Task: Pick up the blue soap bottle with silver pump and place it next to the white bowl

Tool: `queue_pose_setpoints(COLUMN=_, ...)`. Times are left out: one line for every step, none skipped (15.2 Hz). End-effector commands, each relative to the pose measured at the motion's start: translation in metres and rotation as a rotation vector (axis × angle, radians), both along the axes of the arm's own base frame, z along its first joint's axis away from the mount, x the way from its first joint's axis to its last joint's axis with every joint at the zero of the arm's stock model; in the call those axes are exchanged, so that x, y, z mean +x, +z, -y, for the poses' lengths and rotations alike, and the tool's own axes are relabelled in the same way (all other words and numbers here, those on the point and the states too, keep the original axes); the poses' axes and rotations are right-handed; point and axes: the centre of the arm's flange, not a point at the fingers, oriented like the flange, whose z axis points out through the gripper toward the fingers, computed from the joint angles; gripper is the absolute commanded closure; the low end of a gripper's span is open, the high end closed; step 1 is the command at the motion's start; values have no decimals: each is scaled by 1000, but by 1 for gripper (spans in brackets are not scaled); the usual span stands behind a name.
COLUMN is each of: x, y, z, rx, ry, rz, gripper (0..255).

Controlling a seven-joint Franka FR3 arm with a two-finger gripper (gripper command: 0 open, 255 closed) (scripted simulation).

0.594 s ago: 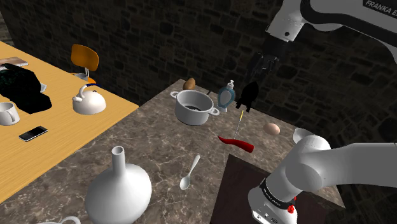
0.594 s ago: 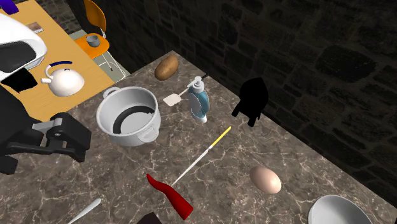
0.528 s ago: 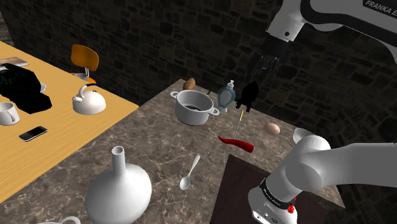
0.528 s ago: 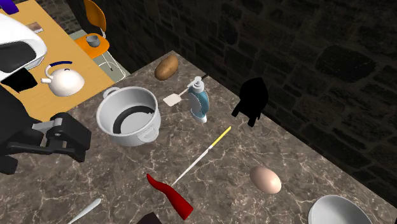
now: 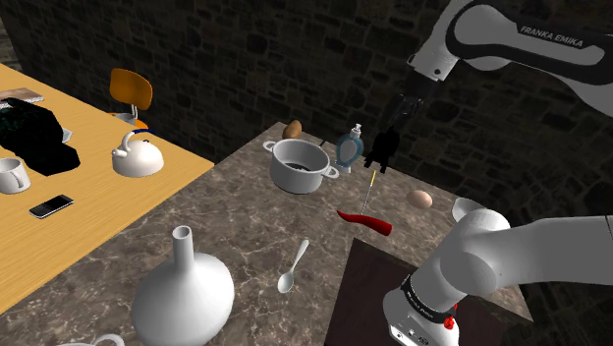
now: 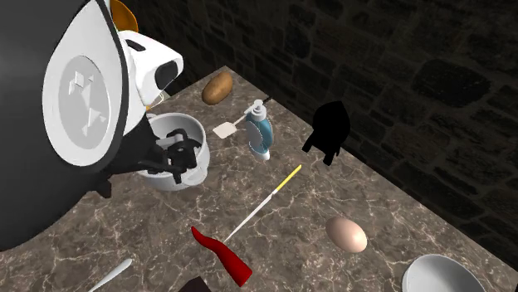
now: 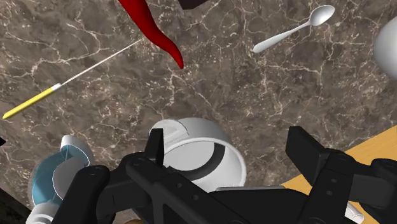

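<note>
Since a moment ago the arm [image 6: 83, 112] has swung in — its end effector [image 7: 228, 139] hangs open and empty over the pot [image 5: 300, 181], so it is reaching, and next must shift to the blue soap bottle [image 6: 261, 134] standing just beside

**Dim render, soft overhead light, brightest on the shoulder view's left**

The stone wall [image 5: 246, 59] beyond the worktop [image 5: 246, 226] lies in deep gloom, its blocks barely told apart. The worktop reads mid-dark, with pale veins catching the light. The wooden table [image 5: 98, 197] on the shoulder view's left is the brightest surface, flat and even in tone. White items take soft light from above: the flask [image 5: 184, 295] is pale at its neck and greyer lower down, and the arm [image 5: 521, 246] darkens along its underside. A flat black silhouette [image 6: 329, 128] stands at the worktop's far edge. The tool [image 7: 228, 137] renders near-black, with faint grey highlights on its edges.
</note>
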Motion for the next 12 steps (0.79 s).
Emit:
queue_pose_setpoints(x=5, y=-13, z=23, rx=9, ry=23, rz=16, gripper=0)
queue_pose_setpoints(x=8, y=-20, z=34, rx=13, ry=33, rz=23, gripper=0)
queue_pose_setpoints(x=12, y=-26, z=46, rx=18, ry=44, rz=31, gripper=0)
queue_pose_setpoints(x=15, y=-33, z=58, rx=23, ry=54, rz=38, gripper=0)
queue_pose_setpoints(x=19, y=-39, z=69, rx=27, ry=64, rz=45, gripper=0)
queue_pose_setpoints(x=24, y=-45, z=81, rx=32, ry=75, rz=52, gripper=0)
queue_pose_setpoints(x=28, y=-52, z=92, rx=37, ry=85, rz=60, gripper=0)
queue_pose_setpoints(x=32, y=-58, z=103, rx=41, ry=96, rz=67, gripper=0)
queue_pose_setpoints(x=37, y=-65, z=114, rx=46, ry=106, rz=74, gripper=0)
queue_pose_setpoints(x=42, y=-71, z=126, rx=51, ry=116, rz=81, gripper=0)
queue_pose_setpoints(x=47, y=-78, z=137, rx=55, ry=127, rz=88, gripper=0)
queue_pose_setpoints(x=52, y=-85, z=148, rx=60, ry=137, rz=96, gripper=0)
